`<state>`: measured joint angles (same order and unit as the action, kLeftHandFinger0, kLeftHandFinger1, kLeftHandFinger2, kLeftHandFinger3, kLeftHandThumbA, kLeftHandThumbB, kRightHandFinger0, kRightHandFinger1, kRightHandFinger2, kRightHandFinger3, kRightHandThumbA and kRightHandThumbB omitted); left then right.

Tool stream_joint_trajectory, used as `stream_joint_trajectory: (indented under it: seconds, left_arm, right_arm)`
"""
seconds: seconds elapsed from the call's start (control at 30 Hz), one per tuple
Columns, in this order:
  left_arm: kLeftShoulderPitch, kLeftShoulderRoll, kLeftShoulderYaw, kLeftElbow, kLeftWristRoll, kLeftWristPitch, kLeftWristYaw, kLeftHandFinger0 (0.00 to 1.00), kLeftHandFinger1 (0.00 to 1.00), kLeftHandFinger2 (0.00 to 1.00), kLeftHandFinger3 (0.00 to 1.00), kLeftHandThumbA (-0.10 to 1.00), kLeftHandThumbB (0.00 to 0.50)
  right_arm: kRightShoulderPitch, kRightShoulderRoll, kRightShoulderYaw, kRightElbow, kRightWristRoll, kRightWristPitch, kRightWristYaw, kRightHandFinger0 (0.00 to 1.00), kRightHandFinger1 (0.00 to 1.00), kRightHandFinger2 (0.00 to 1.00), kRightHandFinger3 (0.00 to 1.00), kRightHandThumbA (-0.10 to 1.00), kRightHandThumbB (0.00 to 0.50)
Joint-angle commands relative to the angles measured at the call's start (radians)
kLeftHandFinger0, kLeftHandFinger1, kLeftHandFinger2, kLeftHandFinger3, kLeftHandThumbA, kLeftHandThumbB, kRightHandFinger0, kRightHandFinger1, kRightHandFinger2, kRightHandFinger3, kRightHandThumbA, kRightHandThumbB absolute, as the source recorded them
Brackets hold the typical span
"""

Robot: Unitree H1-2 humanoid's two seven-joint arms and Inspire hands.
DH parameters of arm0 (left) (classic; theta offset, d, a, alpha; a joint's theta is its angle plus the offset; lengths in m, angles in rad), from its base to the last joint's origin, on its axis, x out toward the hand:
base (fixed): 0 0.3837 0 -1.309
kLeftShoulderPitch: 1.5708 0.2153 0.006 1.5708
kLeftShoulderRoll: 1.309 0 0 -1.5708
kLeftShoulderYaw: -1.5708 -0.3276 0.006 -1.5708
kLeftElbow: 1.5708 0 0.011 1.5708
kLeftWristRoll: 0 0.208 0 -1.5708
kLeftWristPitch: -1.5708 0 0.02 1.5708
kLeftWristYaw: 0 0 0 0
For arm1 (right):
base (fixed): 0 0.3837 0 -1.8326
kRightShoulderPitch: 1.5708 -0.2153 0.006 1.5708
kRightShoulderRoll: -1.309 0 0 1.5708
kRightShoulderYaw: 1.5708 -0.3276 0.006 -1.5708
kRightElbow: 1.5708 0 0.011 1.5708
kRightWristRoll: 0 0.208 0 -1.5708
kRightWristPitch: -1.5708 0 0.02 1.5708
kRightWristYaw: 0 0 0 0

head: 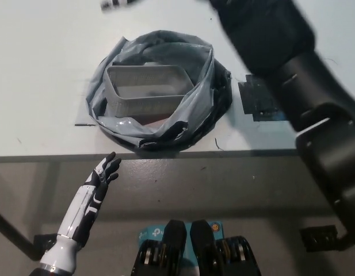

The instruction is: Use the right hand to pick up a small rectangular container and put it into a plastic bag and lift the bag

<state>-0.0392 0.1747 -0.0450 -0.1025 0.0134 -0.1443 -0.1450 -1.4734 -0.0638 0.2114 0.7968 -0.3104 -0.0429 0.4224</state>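
Your right hand is out of sight past the far edge of the picture, so you cannot tell whether its fingers are apart or together; only the black right arm [304, 86] shows, running from the far middle down the right side. A small blurred white-and-black shape [117, 3] sits at the far edge left of the arm, and you cannot tell what it is.

You can see the small rectangular container [147, 87] lying inside the plastic bag [209, 95], open side up, with the grey bag's crumpled rim rolled down around it on all sides. The bag rests on the white table [39, 69], close to its near edge. Just right of the bag a dark patch [259, 100] lies flat on the tabletop, partly hidden under the arm.

Your left hand [105, 171] is white and hangs below the table's near edge at the lower left, fingers spread apart and holding nothing, well apart from the bag.
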Motion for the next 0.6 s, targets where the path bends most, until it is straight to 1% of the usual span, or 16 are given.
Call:
stream_joint_trajectory:
  seconds: [0.0,0.07,0.1,0.17,0.23,0.27,0.3,0.33,0.37,0.4,0.43,0.47,0.57]
  left_arm:
    - [-0.015,0.022,-0.003,-0.014,0.005,-0.033,-0.017,1.0,1.0,1.0,1.0,1.0,0.232]
    - [-0.015,0.024,-0.003,-0.012,0.002,-0.038,-0.018,1.0,1.0,1.0,1.0,0.99,0.233]
    - [-0.016,0.024,-0.002,-0.01,0.001,-0.041,-0.018,1.0,1.0,1.0,1.0,0.99,0.235]
    - [-0.015,0.024,-0.003,-0.012,0.003,-0.037,-0.017,1.0,1.0,1.0,1.0,0.99,0.236]
    - [-0.013,0.024,-0.005,-0.013,0.005,-0.034,-0.017,1.0,1.0,1.0,1.0,0.99,0.237]
    - [-0.013,0.023,-0.006,-0.013,0.005,-0.033,-0.017,1.0,1.0,1.0,1.0,0.98,0.236]
    - [-0.013,0.023,-0.006,-0.013,0.004,-0.032,-0.017,1.0,1.0,1.0,1.0,0.98,0.236]
    - [-0.013,0.023,-0.006,-0.013,0.003,-0.031,-0.017,1.0,1.0,1.0,1.0,0.97,0.226]
    - [-0.013,0.023,-0.007,-0.012,0.003,-0.035,-0.018,1.0,1.0,1.0,1.0,0.97,0.217]
    - [-0.012,0.023,-0.008,-0.011,0.004,-0.04,-0.018,1.0,1.0,1.0,1.0,0.97,0.215]
    - [-0.013,0.024,-0.008,-0.009,0.008,-0.043,-0.017,1.0,1.0,1.0,1.0,0.97,0.212]
    - [-0.013,0.025,-0.009,-0.009,0.011,-0.043,-0.017,1.0,1.0,1.0,1.0,0.98,0.215]
    - [-0.013,0.025,-0.011,-0.009,0.015,-0.04,-0.016,1.0,1.0,1.0,1.0,0.98,0.218]
  right_arm:
    - [-0.048,-0.071,-0.031,-0.084,0.034,0.052,0.005,1.0,1.0,1.0,1.0,0.98,0.5]
    - [-0.025,-0.1,-0.002,-0.058,-0.032,0.02,-0.051,1.0,1.0,1.0,1.0,0.98,0.5]
    - [-0.013,-0.112,0.001,-0.044,-0.036,0.029,-0.057,1.0,1.0,1.0,1.0,0.93,0.5]
    - [0.007,-0.132,0.009,0.001,-0.046,0.024,-0.075,1.0,1.0,1.0,1.0,0.9,0.5]
    - [0.026,-0.143,0.018,0.055,-0.057,0.008,-0.102,1.0,1.0,1.0,1.0,0.91,0.5]
    - [0.034,-0.146,0.025,0.094,-0.06,0.003,-0.115,1.0,1.0,1.0,1.0,0.94,0.5]
    - [0.04,-0.146,0.027,0.115,-0.061,0.002,-0.124,1.0,1.0,1.0,1.0,0.93,0.5]
    - [0.048,-0.146,0.031,0.15,-0.061,-0.004,-0.137,1.0,1.0,1.0,1.0,0.92,0.5]
    - [0.055,-0.147,0.039,0.171,-0.069,-0.008,-0.148,1.0,1.0,1.0,1.0,0.93,0.487]
    - [0.061,-0.148,0.05,0.194,-0.078,-0.013,-0.16,1.0,1.0,1.0,1.0,0.93,0.485]
    - [0.067,-0.148,0.067,0.215,-0.098,-0.012,-0.176,1.0,1.0,1.0,1.0,0.96,0.484]
    - [0.072,-0.145,0.075,0.244,-0.102,-0.015,-0.187,1.0,1.0,1.0,1.0,0.95,0.492]
    - [0.082,-0.136,0.086,0.285,-0.105,-0.005,-0.203,1.0,1.0,1.0,1.0,0.94,0.492]
